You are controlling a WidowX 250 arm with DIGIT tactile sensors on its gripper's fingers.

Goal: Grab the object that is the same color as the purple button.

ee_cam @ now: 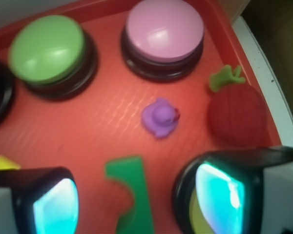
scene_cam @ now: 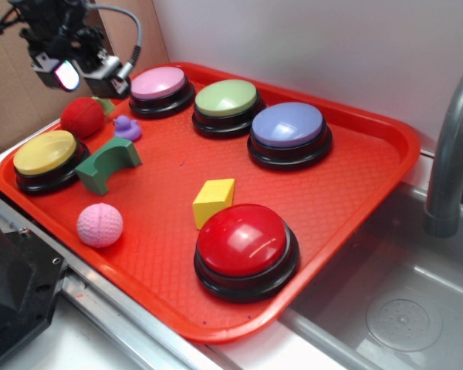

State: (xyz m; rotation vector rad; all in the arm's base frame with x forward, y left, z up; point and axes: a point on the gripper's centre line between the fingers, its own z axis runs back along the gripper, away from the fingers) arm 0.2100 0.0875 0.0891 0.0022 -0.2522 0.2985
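1. Hovering above the far left corner of the tray [scene_cam: 347, 231], the gripper [scene_cam: 81, 71] held nothing; in the wrist view its two fingers [ee_cam: 53, 204] stood wide apart at the bottom of the frame, with the green arch block between them.
2. The purple duck [ee_cam: 159, 117] sat on the tray ahead of the fingers, not yet between them, just beside the red strawberry toy [ee_cam: 238, 116] and near the pink button [ee_cam: 164, 30].
3. To do the grab well, the gripper needed, in my judgement, to move forward until the duck lay centred between the fingers, then drop straight down and close gently, since so small a figure could easily squirt out.
4. The right finger would pass close to the strawberry toy, and the green arch block [ee_cam: 132, 195] lay just behind the duck, so a clean line mattered.
5. The purple button [scene_cam: 288, 127] stood well apart, beyond the green button [scene_cam: 227, 100].
6. The wrist view was blurred, so the duck's facing was hard to read.
7. That view cut off the fingertips and part of the arch block.
8. How high the gripper hung above the tray could not be told.
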